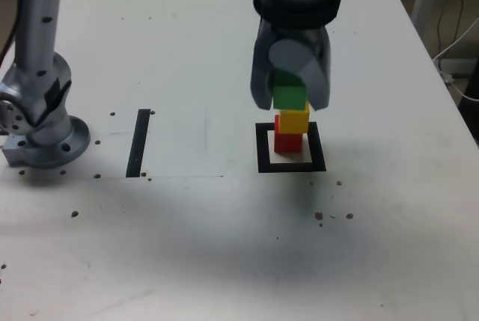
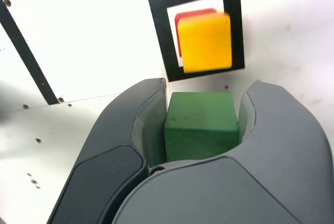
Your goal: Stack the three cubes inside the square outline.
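White tabletop (image 1: 224, 246): square outline (image 1: 262, 147) holds red cube (image 1: 287, 141) under yellow cube (image 1: 294, 120); jaws clench green cube (image 1: 289, 96) above.

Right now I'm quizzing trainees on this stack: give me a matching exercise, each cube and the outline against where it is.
Things:
1. red cube
2. yellow cube
3. green cube
4. square outline

Places:
A. between the gripper jaws
B. on the table, around the bottom cube
C. resting on the red cube
D. lowest, on the white centre

Pairs: 1-D, 2-C, 3-A, 4-B
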Robot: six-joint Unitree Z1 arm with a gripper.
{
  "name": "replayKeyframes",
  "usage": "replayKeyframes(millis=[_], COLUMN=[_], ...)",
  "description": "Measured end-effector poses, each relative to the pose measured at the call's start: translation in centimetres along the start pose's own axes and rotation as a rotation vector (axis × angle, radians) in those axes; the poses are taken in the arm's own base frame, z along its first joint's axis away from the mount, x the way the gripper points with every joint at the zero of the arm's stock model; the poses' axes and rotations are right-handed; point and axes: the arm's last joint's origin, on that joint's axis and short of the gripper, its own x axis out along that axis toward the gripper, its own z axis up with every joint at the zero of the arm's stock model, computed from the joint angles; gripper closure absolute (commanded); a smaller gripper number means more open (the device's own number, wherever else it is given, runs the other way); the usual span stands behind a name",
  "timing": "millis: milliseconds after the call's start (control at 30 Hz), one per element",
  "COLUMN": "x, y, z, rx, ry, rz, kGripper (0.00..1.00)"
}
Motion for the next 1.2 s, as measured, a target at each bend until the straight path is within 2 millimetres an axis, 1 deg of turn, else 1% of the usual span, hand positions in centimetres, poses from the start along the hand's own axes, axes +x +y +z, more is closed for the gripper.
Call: replayKeyframes(millis=[67,233,433,600,900,1200], x=[0.0,0.4,1.1,1.8,2.4,3.3], y=[0.5,2.6,3.5,3.6,3.9,4.1], z=[0.0,0.0,-0.1,0.3,0.7,1.5], rx=[-0.021,-0.096,-0.119,-0.116,-0.119,-0.118], ry=[0.002,0.014,0.034,0.049,0.059,0.057], rz=[-0.004,-0.015,-0.027,-0.043,-0.047,-0.057], kGripper=[0.71,0.71,0.71,0.71,0.71,0.71])
